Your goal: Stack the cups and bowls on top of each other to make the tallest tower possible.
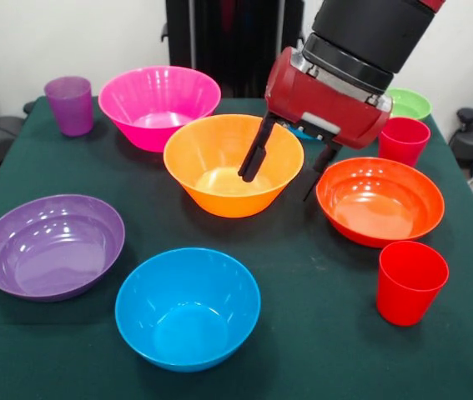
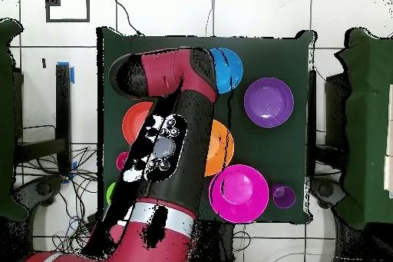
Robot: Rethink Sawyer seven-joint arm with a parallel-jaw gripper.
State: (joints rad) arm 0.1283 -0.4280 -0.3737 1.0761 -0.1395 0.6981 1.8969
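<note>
Green cloth covers our counter (image 1: 303, 283), and nothing is stacked yet: every bowl and cup sits apart, with the blue bowl (image 1: 188, 307) at one edge, the purple bowl (image 1: 51, 245) beside it, and the pink bowl (image 1: 159, 106) and purple cup (image 1: 70, 105) toward the opposite edge. Our pincer (image 1: 284, 171) is spread wide and holding nothing, both fingers in the air well above the bowls. We judge that closing on the orange bowl's slick, sloping wall could let the bowl slip or tilt, or nudge the red-orange bowl and nearby red cup (image 1: 404, 140).
</note>
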